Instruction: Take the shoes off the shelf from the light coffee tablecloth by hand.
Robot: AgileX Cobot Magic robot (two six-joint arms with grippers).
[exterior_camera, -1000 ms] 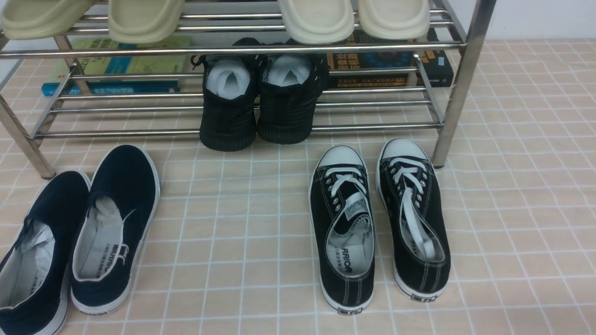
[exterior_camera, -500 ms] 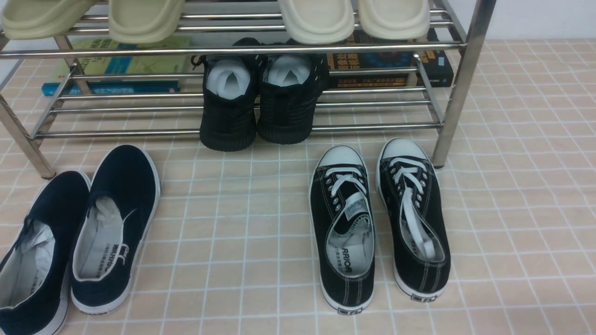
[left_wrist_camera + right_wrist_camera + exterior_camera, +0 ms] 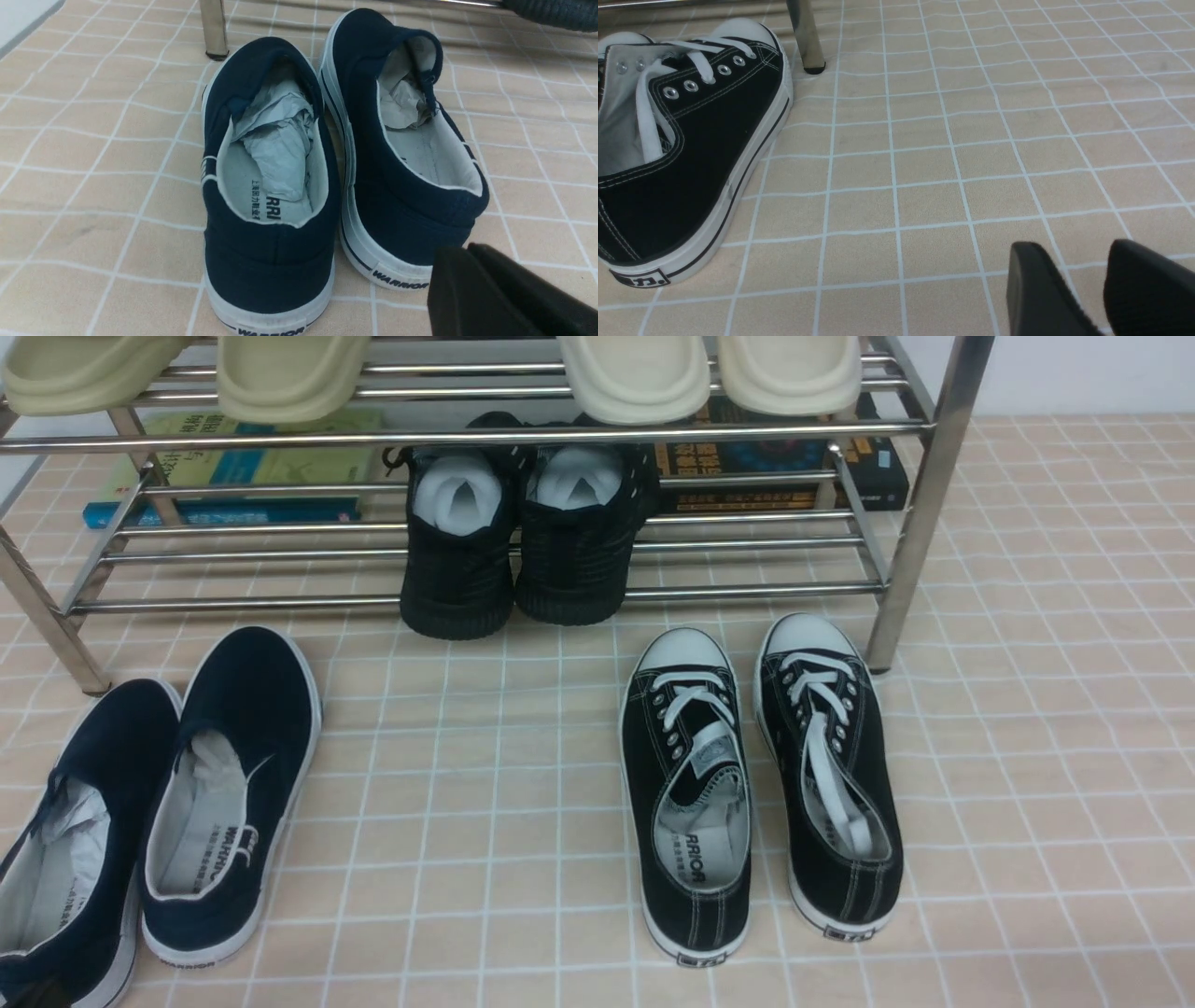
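Navy slip-ons are sitting side by side on the light coffee tablecloth, down at the front-left, just in front of the shelf, near its left leg, heels toward the camera. Each has crumpled white paper stuffed in the toe, and you can read "WARRIOR" on the heel tabs in the left wrist view.

Left gripper hangs right behind the heel of one of those shoes, not touching it as far as I can see. Its black fingers look pressed together with nothing between them. Right gripper hovers low over bare cloth with a clear gap between its two fingers, holding nothing; the nearest thing is the black lace-up sneaker beside it.

Other stuff: the black lace-up sneakers with white toe caps stand on the cloth at front-right, by the shelf's right leg. An all-black pair rests on the lower tubes, heels poking out past the front rail. Cream slippers sit on the upper tier, and some books lie behind the lower tier.
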